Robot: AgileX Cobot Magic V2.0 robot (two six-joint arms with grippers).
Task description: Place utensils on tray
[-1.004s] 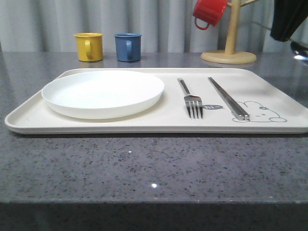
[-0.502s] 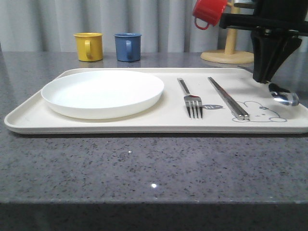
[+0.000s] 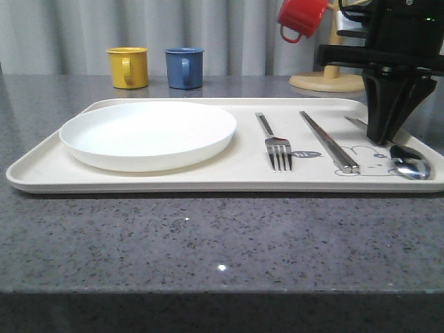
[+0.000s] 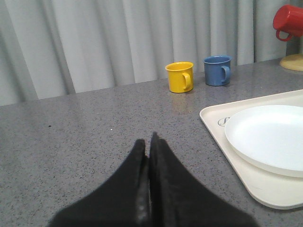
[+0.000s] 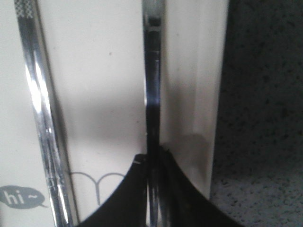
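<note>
Tray (image 3: 229,173): large, cream, rectangular with rounded corners and a low rim, lying on the speckled grey surface (image 3: 208,236); printed at its right end with a grey rabbit outline and a small speech bubble reading "hi~" (image 5: 18,197). Fork (image 3: 276,144): slim silver metal, four tines pointing to the near edge, lying mid-tray just right of the round white plate (image 3: 148,133). Chopsticks (image 3: 329,140): a straight silver pair, side by side, right of the fork, tips over the rabbit print. Spoon (image 3: 406,158): silver, oval bowl resting on the tray near its right near corner, handle running back toward the far edge. Right claw (image 3: 383,136): black, jaws pinched on the spoon handle, seen from the right wrist with the handle between the fingers. Left claw (image 4: 147,156): black, jaws pressed together, holding nothing, above the bare surface left of the tray. Yellow mug (image 3: 128,66) and blue mug (image 3: 184,67) stand along the far edge; a red mug (image 3: 302,16) hangs on a wooden stand (image 3: 331,69).
</note>
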